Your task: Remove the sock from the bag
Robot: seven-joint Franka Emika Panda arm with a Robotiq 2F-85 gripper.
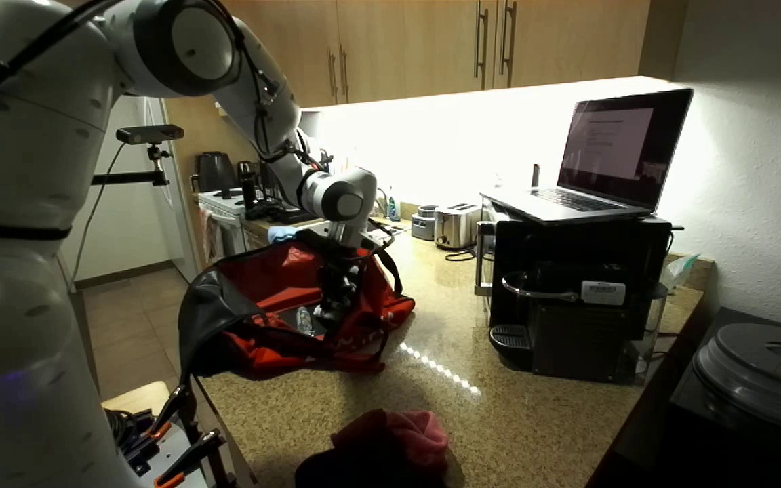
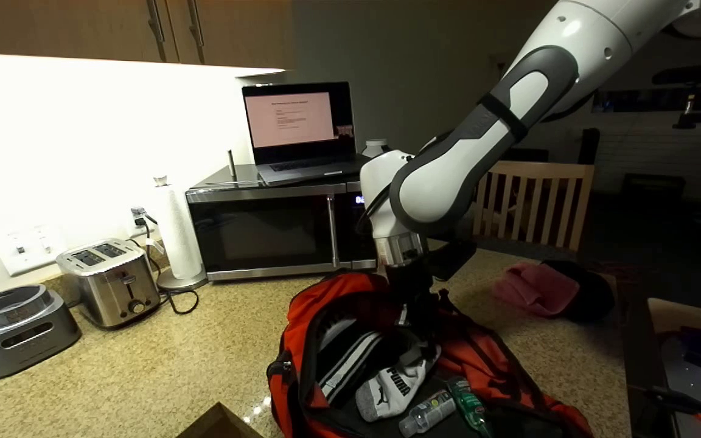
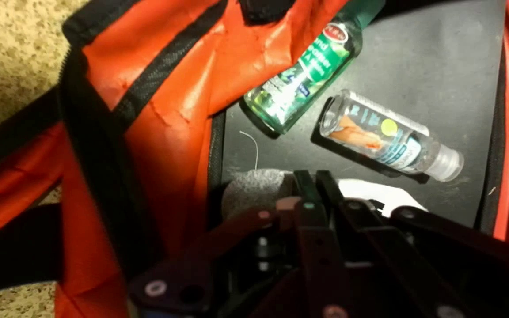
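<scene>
Bag [image 2: 305,310]: open on the counter [image 2: 174,359]
Sock [image 2: 381,394]: inside — near green bottle [image 3: 305,79], clear bottle [image 3: 380,134]
Tool [image 3: 314,176]: we see it pinching the sock

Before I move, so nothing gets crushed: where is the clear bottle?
In the wrist view, the clear bottle lies inside the red bag, right of centre, with the green bottle to its left and the sock lower in frame.

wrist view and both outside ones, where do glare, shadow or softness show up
Both exterior views: wall under the cupboards burnt out to white, reflections dotting the counter; an exterior view: room beyond the wooden chair sunk in darkness; wrist view: glare on the green bottle, a dark shadow beside the clear bottle, the hand dim and soft.
</scene>
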